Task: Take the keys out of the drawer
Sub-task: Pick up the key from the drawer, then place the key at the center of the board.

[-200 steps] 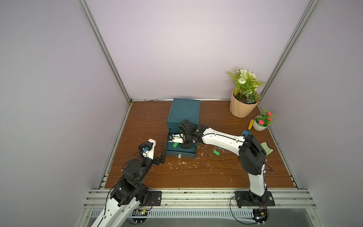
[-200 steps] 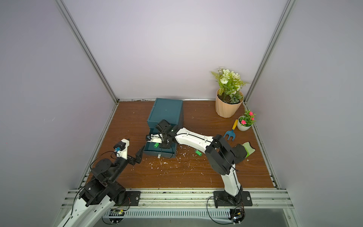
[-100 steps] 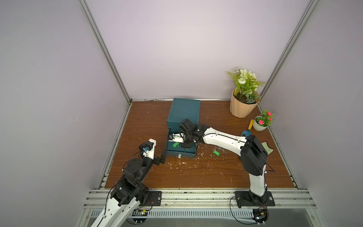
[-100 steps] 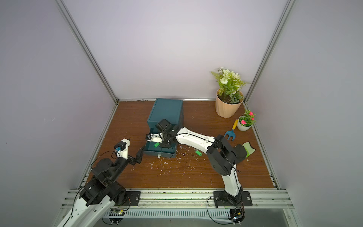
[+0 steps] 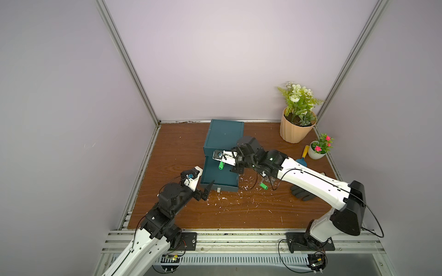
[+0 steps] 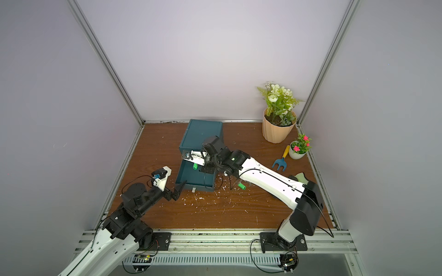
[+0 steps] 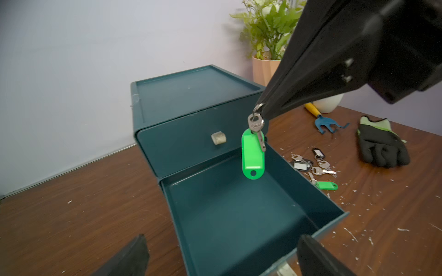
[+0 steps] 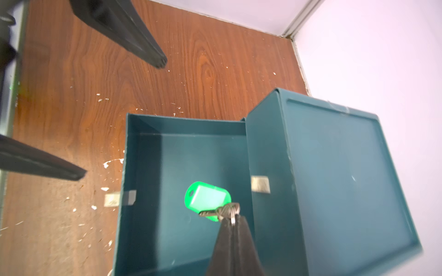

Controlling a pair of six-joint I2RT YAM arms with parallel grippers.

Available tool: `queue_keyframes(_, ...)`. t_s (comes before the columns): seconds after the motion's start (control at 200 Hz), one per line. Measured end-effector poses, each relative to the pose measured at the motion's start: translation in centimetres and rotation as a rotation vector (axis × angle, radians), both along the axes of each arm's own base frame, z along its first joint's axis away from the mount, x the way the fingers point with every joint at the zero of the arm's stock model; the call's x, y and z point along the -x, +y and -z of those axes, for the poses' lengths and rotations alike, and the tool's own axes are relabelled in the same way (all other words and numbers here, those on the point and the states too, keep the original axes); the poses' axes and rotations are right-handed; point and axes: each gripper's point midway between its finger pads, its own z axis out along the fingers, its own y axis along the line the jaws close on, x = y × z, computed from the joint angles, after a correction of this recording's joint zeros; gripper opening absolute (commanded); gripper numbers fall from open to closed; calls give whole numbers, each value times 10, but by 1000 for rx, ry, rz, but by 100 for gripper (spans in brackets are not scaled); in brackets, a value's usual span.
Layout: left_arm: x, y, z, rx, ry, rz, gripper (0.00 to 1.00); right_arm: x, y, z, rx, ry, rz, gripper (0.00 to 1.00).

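Pinching the ring of a green-tagged key (image 7: 253, 153), the right gripper (image 7: 262, 111) is seen with its jaws pressed together. The key and tag are hung clear above the open drawer (image 7: 227, 215), whose floor is bare. In both top views this grip is placed near the centre of the frame, just below the teal cabinet (image 5: 224, 133). The left gripper (image 5: 207, 191) is held with its jaws spread wide at the drawer's lower-left corner, with nothing between them; whether the drawer is touched cannot be told. More keys (image 7: 315, 165), with black tags and a green one, are heaped on the wooden table (image 5: 172, 153) just right of the drawer. A black glove (image 7: 380, 148) is laid further right.
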Motion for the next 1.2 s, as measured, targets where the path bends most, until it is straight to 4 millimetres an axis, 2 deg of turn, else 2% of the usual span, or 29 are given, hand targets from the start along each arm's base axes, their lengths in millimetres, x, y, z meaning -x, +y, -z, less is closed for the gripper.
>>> queue_keyframes(0.125,4,-17,-2,1,18,99,88,14,-32,2,-23,46,89,0)
queue_keyframes(0.23,8,-26,3,-2,38,160,76,25,-64,18,-31,99,171,0)
queue_keyframes(0.385,12,-32,6,3,60,200,53,31,-110,68,-14,200,304,0)
queue_keyframes(0.425,12,-33,7,5,66,201,43,31,-118,83,1,218,333,0)
queue_keyframes(0.475,12,-32,7,4,64,199,26,31,-128,104,23,239,367,0)
queue_keyframes(0.53,11,-32,8,17,75,189,14,31,-136,125,46,263,393,0)
queue_keyframes(0.575,11,-31,9,20,76,182,8,31,-143,140,62,284,412,0)
queue_keyframes(0.65,10,-29,10,35,91,164,5,31,-151,161,85,321,434,0)
queue_keyframes(0.691,9,-28,10,41,95,154,2,30,-153,170,95,338,445,7)
queue_keyframes(0.751,8,-27,10,48,101,146,0,26,-155,179,102,356,460,24)
queue_keyframes(0.796,7,-26,10,52,106,134,0,23,-154,184,98,371,469,31)
queue_keyframes(0.901,5,-25,9,65,133,109,0,18,-152,186,101,380,469,34)
queue_keyframes(0.996,4,-27,-2,103,157,102,0,10,-146,172,75,365,470,34)
queue_keyframes(1.091,9,-34,-10,164,194,106,0,-4,-136,139,2,327,472,34)
queue_keyframes(1.201,19,-41,-14,228,237,117,0,-22,-122,81,-136,262,479,33)
